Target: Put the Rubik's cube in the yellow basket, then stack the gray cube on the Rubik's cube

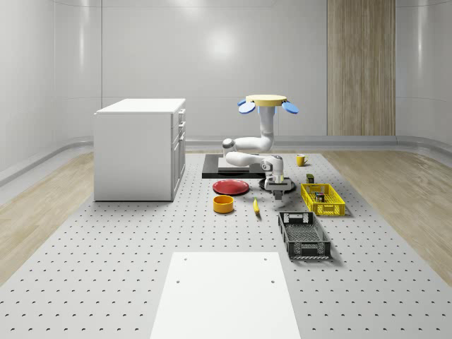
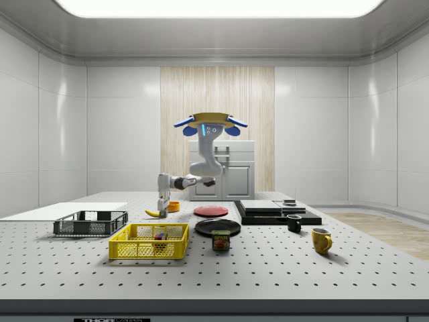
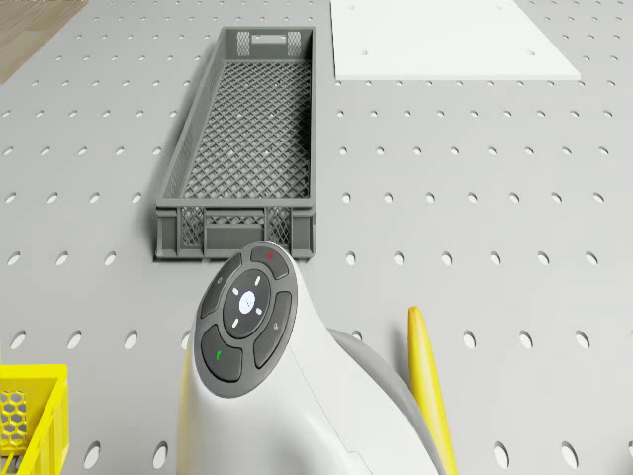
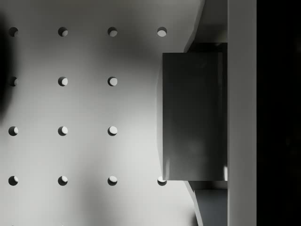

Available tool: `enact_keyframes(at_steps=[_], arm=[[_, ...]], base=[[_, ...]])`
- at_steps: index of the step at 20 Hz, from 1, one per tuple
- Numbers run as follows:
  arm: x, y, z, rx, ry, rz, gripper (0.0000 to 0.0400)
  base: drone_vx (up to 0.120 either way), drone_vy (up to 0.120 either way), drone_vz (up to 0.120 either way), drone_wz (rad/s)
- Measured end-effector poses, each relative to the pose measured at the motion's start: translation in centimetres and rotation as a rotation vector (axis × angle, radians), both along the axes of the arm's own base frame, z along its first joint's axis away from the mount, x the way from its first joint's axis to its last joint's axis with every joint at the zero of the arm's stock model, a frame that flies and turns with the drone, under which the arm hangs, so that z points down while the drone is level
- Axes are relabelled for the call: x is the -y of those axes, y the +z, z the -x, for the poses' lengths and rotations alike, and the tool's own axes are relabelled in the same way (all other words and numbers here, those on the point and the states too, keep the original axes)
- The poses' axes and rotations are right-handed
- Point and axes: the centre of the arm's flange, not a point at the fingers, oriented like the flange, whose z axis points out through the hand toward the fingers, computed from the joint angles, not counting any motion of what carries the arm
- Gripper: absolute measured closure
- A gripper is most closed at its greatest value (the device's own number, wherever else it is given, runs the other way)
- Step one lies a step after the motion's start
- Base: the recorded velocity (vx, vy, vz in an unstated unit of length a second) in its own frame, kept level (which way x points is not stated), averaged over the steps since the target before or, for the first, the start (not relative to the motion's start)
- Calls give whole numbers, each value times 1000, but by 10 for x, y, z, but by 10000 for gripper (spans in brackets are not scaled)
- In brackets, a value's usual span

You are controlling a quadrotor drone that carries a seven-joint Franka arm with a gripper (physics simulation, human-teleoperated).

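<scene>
Rubik's cube (image 2: 159, 237) already in the basket (image 2: 149, 242) — gray cube (image 4: 193, 116) next.
The hand (image 1: 278, 186) grips the gray cube low over the desk (image 1: 141, 268) beside the basket; the drone (image 1: 267, 103) hovers above — ready to stack.

Simulated lab, perforated table (image 1: 106, 268), bare panelled walls (image 1: 212, 63), white cabinet (image 1: 138, 148)

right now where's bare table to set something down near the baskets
Bare patches: between the dark gray basket and the white panel, and left of the orange bowl toward the cabinet. Crowded: around the gripper, amid red plate, banana and yellow basket.
</scene>
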Motion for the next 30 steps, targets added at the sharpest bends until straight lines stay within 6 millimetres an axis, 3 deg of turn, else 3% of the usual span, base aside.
enact_keyframes(at_steps=[10,30], arm=[[0,-11,0,0,0,0,150],[0,-12,0,0,0,0,150]], base=[[-104,116,120,0],[-10,120,0,0]])
